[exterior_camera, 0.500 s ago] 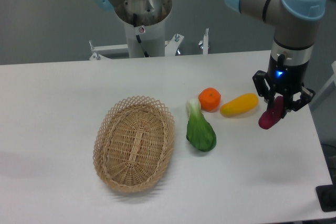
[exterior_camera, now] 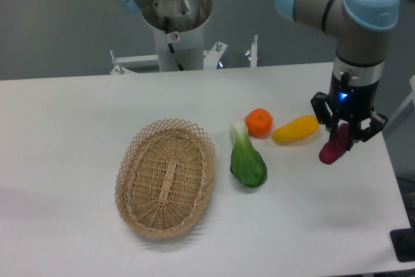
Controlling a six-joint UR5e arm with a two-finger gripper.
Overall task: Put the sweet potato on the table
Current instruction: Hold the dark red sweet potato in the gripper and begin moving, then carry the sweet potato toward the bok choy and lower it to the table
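Note:
The magenta-purple sweet potato (exterior_camera: 334, 148) hangs tilted between the fingers of my gripper (exterior_camera: 343, 135), its lower end well above the white table (exterior_camera: 78, 134) near the right edge. The gripper is shut on the sweet potato's upper end, which is partly hidden by the fingers. The sweet potato is just right of the yellow vegetable (exterior_camera: 295, 130).
A round orange fruit (exterior_camera: 259, 122) and a green bok choy (exterior_camera: 247, 159) lie left of the yellow vegetable. An oval wicker basket (exterior_camera: 166, 176) sits at centre left. The robot base (exterior_camera: 176, 24) stands at the back. The table's right edge is close to the gripper.
The gripper and sweet potato have shifted very slightly; the grip is unchanged.

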